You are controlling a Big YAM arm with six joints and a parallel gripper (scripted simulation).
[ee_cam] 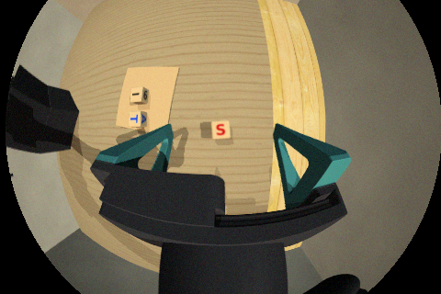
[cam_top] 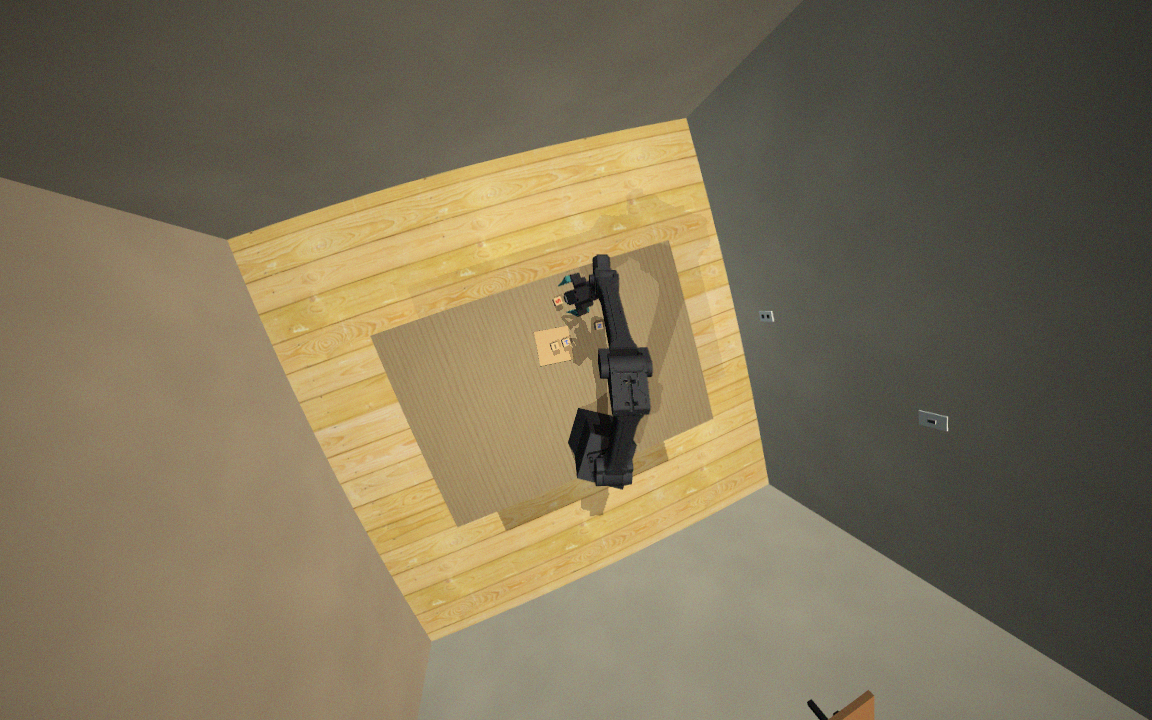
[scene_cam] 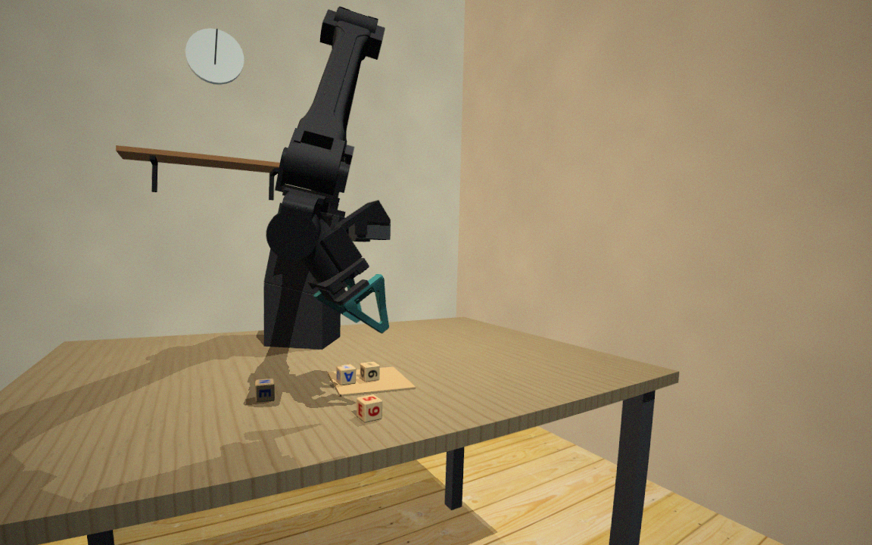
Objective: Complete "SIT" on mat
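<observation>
Wrist view, left to right: mat (ee_cam: 161, 83) at ten o'clock with I block (ee_cam: 139, 94) and T block (ee_cam: 138, 119); S block (ee_cam: 220, 130) off the mat, near centre. Gripper (ee_cam: 235, 150) high above, jaws wide, empty. Risks, as judged: off-centre descent tipping S onto another face; careless placement nudging I or T, or rucking the mat.

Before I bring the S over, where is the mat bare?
The mat is bare between the I block and the short edge beyond it. The other end is crowded: the T block sits right at that edge.
</observation>
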